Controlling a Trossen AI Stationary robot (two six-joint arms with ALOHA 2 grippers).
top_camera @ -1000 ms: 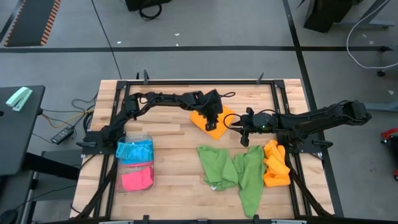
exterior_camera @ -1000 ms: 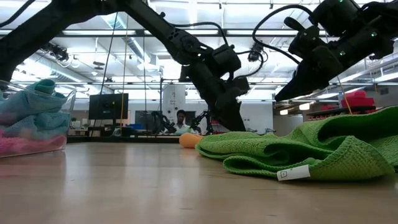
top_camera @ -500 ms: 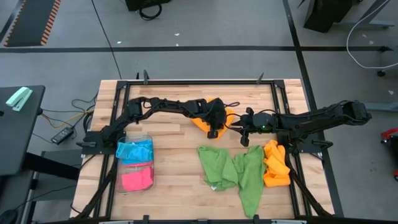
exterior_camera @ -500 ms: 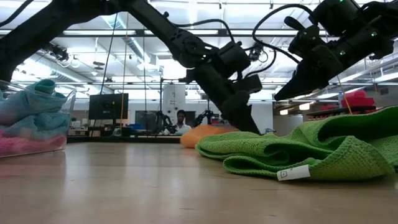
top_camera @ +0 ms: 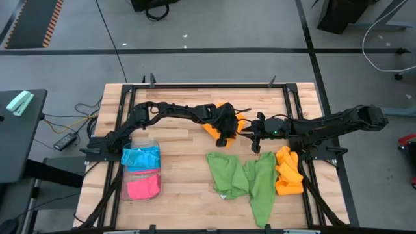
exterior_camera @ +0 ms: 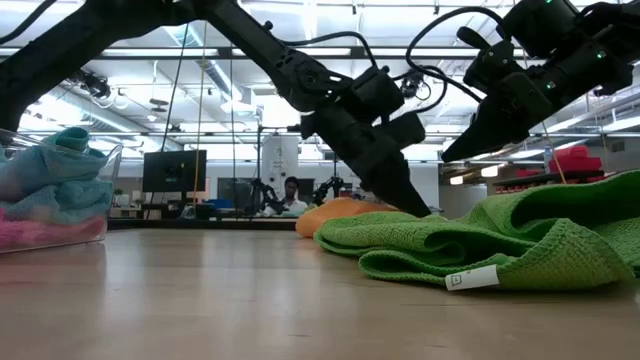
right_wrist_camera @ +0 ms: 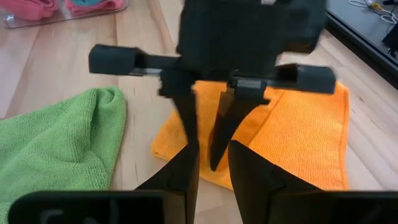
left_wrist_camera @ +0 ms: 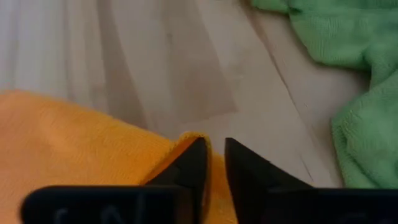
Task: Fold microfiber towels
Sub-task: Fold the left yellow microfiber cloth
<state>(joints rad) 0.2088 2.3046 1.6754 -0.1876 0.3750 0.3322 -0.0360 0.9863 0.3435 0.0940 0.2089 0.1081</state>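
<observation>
A: Looking from the near edge of the desk [top_camera: 182, 195]: green towels [top_camera: 244, 179] lay crumpled, more orange cloth [top_camera: 288, 172] bunched beside them.

B: And mid-desk?

A: Left end effector [left_wrist_camera: 210, 163] was nipping the corner of the orange towel [left_wrist_camera: 74, 143], fingers nearly together. Thin bite, so the corner could've slipped out mid-fold.

B: Right one?

A: Right end effector [right_wrist_camera: 208, 163] hovered just beside, narrow gap, holding nothing. Arms were v. close, so a bump looked possible. Farther back, nothing of the task.
</observation>
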